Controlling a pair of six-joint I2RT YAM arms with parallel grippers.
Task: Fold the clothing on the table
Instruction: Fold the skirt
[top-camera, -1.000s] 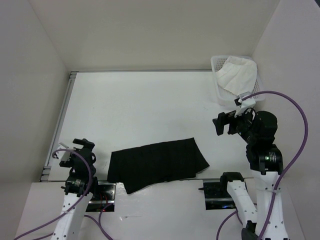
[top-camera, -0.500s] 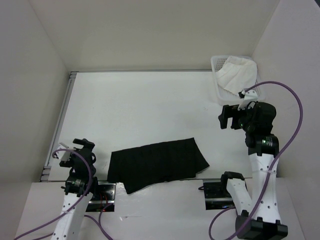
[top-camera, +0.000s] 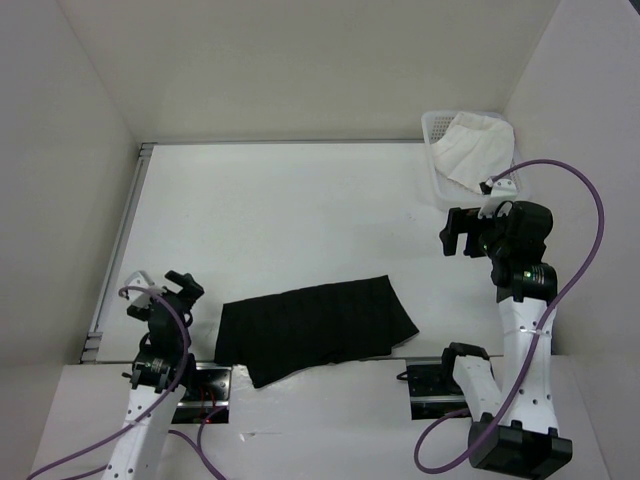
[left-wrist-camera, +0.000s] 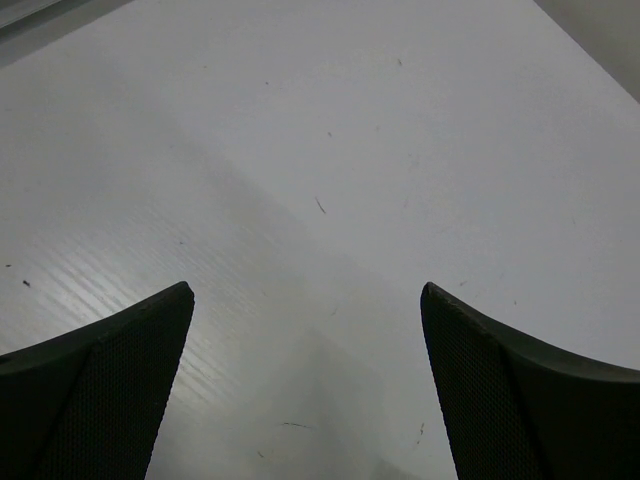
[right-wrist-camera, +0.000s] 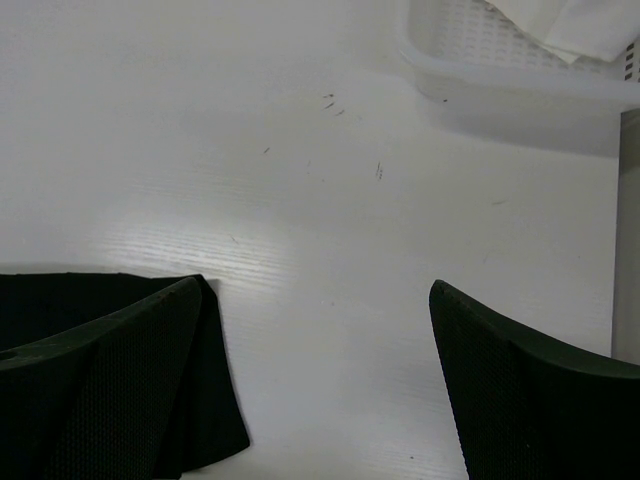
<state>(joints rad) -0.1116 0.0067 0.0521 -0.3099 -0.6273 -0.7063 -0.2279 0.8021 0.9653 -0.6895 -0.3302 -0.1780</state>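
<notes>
On the left, the left gripper (top-camera: 165, 296) is hanging over the bare white table (top-camera: 300, 210) near the grey rail (top-camera: 122, 240), its jaws standing wide apart with nothing between them. Just right of it, the black pleated skirt (top-camera: 315, 325) is lying flat at the near edge, and neither arm is touching it. Farther right, the right gripper (top-camera: 458, 232) is hovering, spread wide and empty, beside the white mesh basket (top-camera: 437, 190), which is holding a white cloth (top-camera: 470, 150).

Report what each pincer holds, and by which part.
Nothing. The left pincer and right pincer are open and empty; the skirt lies apart from both.
</notes>
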